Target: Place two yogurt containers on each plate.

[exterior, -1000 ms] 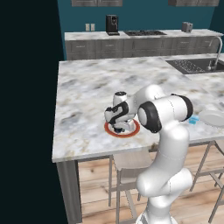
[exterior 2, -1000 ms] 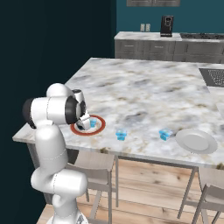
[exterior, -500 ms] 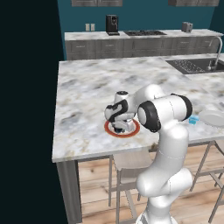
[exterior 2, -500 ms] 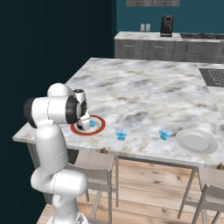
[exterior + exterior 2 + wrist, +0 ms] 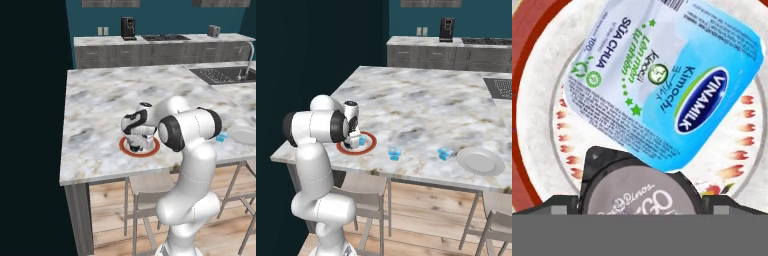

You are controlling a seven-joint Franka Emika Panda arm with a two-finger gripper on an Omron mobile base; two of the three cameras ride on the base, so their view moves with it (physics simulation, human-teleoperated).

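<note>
Hand view looks straight down onto the orange-rimmed plate (image 5: 532,60), where a blue yogurt cup (image 5: 667,80) with a printed foil lid sits beside a black yogurt cup (image 5: 637,192) with a pale grey lid; the two touch, and the black one is cut off by the bottom of the picture. The fingertips barely show at either side of the black cup, right against it, so the gripper (image 5: 136,145) looks to be holding it. From the left base view the arm (image 5: 192,132) bends forward from its elbow, wrist folded down over the plate near the counter's (image 5: 100,100) front edge. Its hand hides most of the cups there. From the right base view two more blue cups (image 5: 394,154) (image 5: 444,153) stand along the front edge, and the plain plate (image 5: 480,161) lies toward the right front corner.
</note>
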